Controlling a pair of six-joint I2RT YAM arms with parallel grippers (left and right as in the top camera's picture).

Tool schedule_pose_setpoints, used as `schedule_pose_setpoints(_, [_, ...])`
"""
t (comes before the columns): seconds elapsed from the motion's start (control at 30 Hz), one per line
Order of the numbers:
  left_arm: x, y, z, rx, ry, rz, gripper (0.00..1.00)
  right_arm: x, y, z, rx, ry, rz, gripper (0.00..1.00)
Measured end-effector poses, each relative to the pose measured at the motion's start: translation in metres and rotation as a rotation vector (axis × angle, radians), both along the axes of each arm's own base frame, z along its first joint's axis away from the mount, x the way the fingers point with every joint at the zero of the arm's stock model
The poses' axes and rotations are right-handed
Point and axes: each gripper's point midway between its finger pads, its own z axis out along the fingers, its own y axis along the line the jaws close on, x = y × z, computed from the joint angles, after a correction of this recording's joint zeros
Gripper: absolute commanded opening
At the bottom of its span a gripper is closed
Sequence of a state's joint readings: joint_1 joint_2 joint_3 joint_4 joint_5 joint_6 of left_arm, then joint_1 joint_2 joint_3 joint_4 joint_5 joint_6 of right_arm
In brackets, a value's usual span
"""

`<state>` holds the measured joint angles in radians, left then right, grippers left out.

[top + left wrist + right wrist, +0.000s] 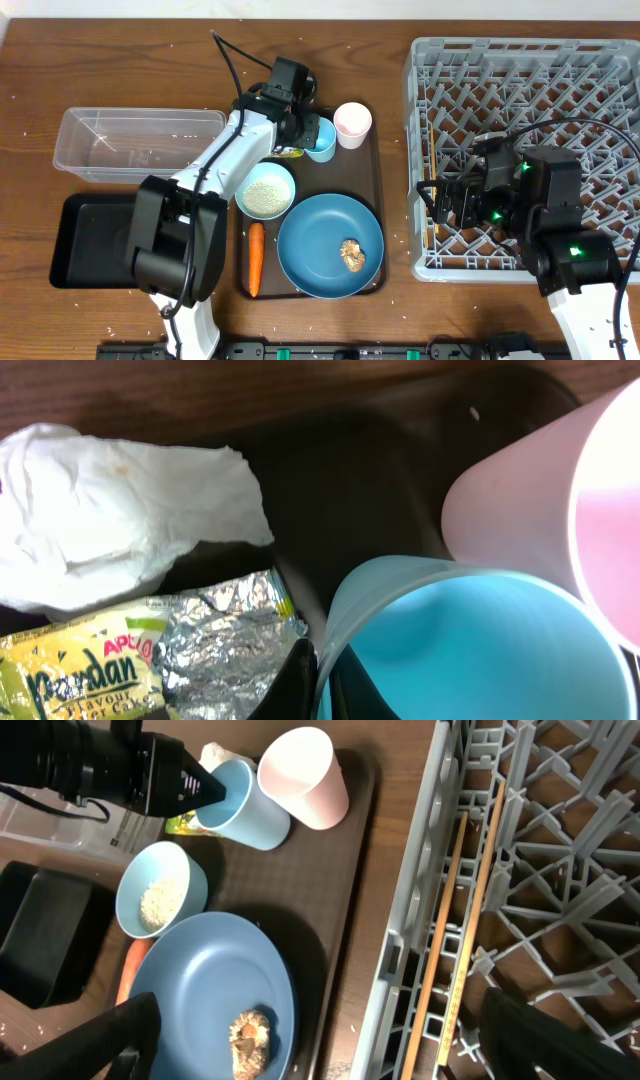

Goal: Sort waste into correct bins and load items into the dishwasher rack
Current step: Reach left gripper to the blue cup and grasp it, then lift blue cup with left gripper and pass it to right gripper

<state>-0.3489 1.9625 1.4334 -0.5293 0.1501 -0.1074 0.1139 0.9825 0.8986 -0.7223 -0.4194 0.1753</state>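
First, overhead: left claw [313, 128] reached across the brown serving tray [375, 175] and pinched shut on the rim of the blue cup [322, 140], pink cup [352, 123] just beside it on the right, a sliver of the yellow-green packet [290, 152] poking out below the arm. Lower on the same tray, light blue bowl [241, 190] holding rice [268, 195], carrot [255, 258] lying lengthwise along the left edge, blue plate [310, 240] carrying a brown lump [352, 255]. Left of the serving tray, clear tub [70, 150] above black tray [90, 240], both on the wooden table [100, 60]. Right of it, grey rack [520, 70], with the right claw [440, 200] hanging over its left rim. Next, from the left wrist: crumpled tissue [110, 510] at upper left, touching the packet's torn foil end below it. Blue cup's rim nipped between the dark fingers [290, 685] at the bottom edge, one outside the wall and one inside. Pink cup upright, close alongside at the right. Lastly, from the right wrist: right claw spread wide and gripping nothing, its two dark tips at the bottom corners, plate and rack edge showing below between them. Two thin wooden sticks [460, 890] lying in the rack near its edge. Up top, left claw clamped on the blue cup, pink cup right next to it, bowl of rice a little below.
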Motion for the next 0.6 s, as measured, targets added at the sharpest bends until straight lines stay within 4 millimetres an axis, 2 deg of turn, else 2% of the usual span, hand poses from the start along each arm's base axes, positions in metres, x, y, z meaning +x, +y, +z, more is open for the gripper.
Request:
schedule_pose_setpoints(0.1, [-0.007, 0.003, 0.004, 0.007, 0.018, 0.0, 0.06, -0.001, 0.0, 0.0, 0.0, 0.003, 0.001, 0.99])
schedule_pose_setpoints(0.2, [-0.016, 0.006, 0.021, 0.008, 0.02, 0.0, 0.06, -0.001, 0.0, 0.0, 0.0, 0.003, 0.002, 0.99])
schedule_pose_setpoints(0.33, [-0.033, 0.012, 0.072, -0.013, -0.035, 0.0, 0.06, -0.001, 0.0, 0.0, 0.0, 0.002, 0.001, 0.99])
schedule_pose_setpoints(0.43, [-0.049, 0.015, 0.116, -0.053, -0.102, -0.008, 0.06, 0.001, 0.0, 0.002, 0.0, -0.008, 0.0, 0.95])
schedule_pose_setpoints(0.6, [-0.073, -0.005, 0.172, -0.23, -0.179, -0.104, 0.06, 0.014, 0.004, 0.021, 0.074, -0.083, 0.003, 0.78])
